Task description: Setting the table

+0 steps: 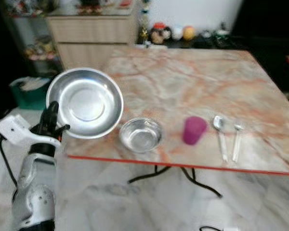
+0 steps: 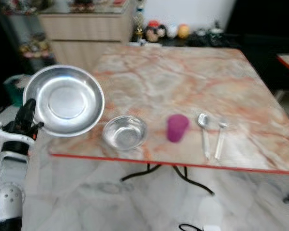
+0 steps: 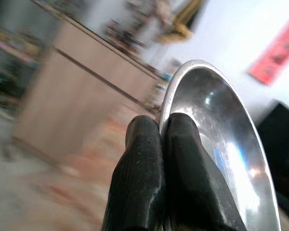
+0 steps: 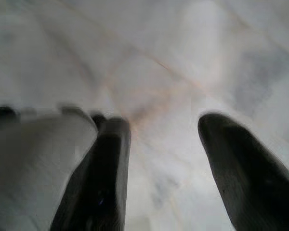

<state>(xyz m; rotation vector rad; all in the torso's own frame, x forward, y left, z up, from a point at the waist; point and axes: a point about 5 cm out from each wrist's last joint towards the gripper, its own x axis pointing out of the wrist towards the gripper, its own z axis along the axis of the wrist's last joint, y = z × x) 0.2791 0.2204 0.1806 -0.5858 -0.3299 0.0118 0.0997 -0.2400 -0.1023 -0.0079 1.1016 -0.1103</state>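
Head view: a large steel plate (image 1: 88, 102) is being held tilted at the 9 o'clock corner of the marble tabletop (image 1: 192, 82), its far rim overlapping the tabletop edge. The left gripper (image 1: 52, 119) is being kept at the plate's 8 o'clock rim; its fingers (image 3: 183, 159) are being pressed together on that rim, one on each face, as is being shown in the left wrist view.

A small steel bowl (image 1: 140, 134) is being carried by the tabletop near the front edge, just beside the plate at its 4 o'clock. At 3 o'clock of the bowl a purple cup (image 1: 194, 130) is standing, then a spoon (image 1: 219, 134) and a fork (image 1: 237, 140), lying parallel, apart.

The right gripper (image 4: 161, 159) is being held over pale marble floor (image 4: 183, 57), fingers spread, nothing between them.

A wooden cabinet (image 1: 94, 31) is being seen at 11 o'clock, beyond the tabletop.
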